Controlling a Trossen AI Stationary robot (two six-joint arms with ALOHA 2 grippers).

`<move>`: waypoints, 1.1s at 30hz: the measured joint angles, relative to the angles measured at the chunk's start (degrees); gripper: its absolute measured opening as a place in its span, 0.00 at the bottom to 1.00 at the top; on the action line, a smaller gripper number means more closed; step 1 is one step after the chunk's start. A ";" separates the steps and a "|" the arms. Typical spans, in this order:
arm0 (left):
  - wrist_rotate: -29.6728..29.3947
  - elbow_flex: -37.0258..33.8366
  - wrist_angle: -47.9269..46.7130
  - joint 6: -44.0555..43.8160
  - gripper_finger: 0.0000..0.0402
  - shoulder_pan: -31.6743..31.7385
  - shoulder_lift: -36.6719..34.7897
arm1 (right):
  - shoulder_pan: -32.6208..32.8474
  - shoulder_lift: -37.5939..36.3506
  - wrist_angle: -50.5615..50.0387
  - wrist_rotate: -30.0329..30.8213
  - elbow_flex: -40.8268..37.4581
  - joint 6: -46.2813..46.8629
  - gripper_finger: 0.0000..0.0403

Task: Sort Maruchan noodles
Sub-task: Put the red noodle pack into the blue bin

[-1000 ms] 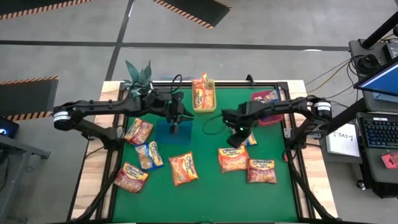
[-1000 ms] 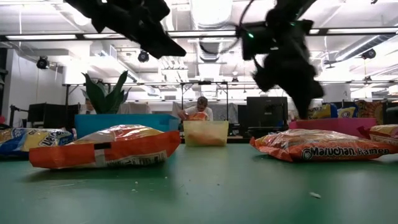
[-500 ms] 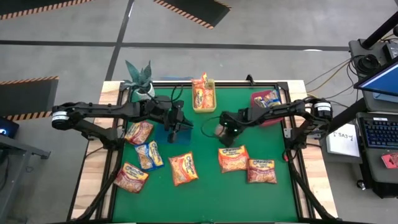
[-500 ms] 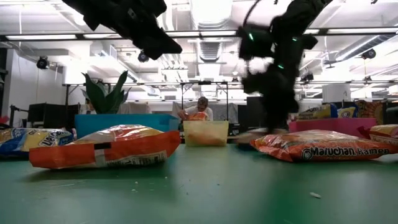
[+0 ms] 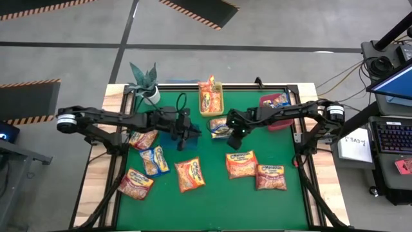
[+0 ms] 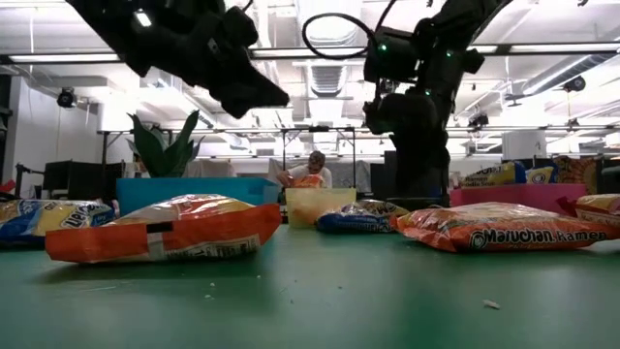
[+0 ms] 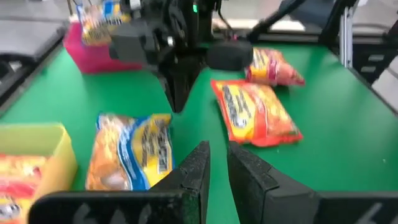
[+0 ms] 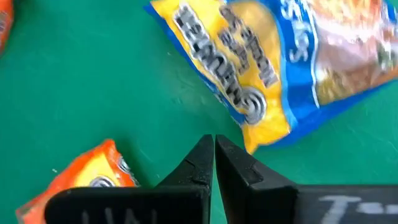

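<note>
The right gripper [image 5: 233,137] had its fingers pressed together and held nothing. It hung just above the green table [image 5: 212,193], right beside a blue-edged packet [image 5: 220,127] that lay flat near the yellow bin [image 5: 211,111] at the far middle; in the right wrist view that packet [image 8: 292,62] lay just beyond the closed fingertips, not between them. The left gripper [image 5: 187,136] showed only a thin gap between its fingers [image 7: 198,167] and nothing in them; it hung above the table by the blue bin [image 5: 168,136], facing the right arm across the mat.

Half a second earlier the right gripper had been lower and over that same spot, and a second earlier it had been farther right, near the orange packets; the blue-edged packet now lay free by the yellow bin, where none had lain a second before. The left gripper had drifted slightly nearer.

The other packets had not moved: a red-pink one [image 5: 143,137] and a blue-edged one [image 5: 154,160] at the left, another [image 5: 136,184] at the near left, an orange one [image 5: 190,174] in the middle, and two more [image 5: 241,164] [image 5: 271,176] at the right. Several packets [image 5: 208,95] stood in the yellow bin, and others [image 5: 276,100] lay in the red bin [image 5: 277,121] at the far right.
</note>
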 joint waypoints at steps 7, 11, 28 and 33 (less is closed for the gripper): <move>0.28 1.94 -12.46 -0.90 0.09 -1.22 -0.49 | -0.09 0.38 1.72 1.58 -0.87 -2.03 0.02; 0.79 4.81 -24.43 -1.42 0.09 -4.57 -0.35 | 0.07 0.42 4.42 1.51 -0.87 -3.60 0.02; 2.70 10.08 -50.22 -25.92 0.09 -20.25 -0.09 | 5.18 0.33 10.37 1.38 -0.90 -6.13 0.02; 4.73 11.26 -63.92 -41.77 0.09 -23.50 -0.09 | 7.45 0.33 12.09 1.40 -0.90 -6.87 0.02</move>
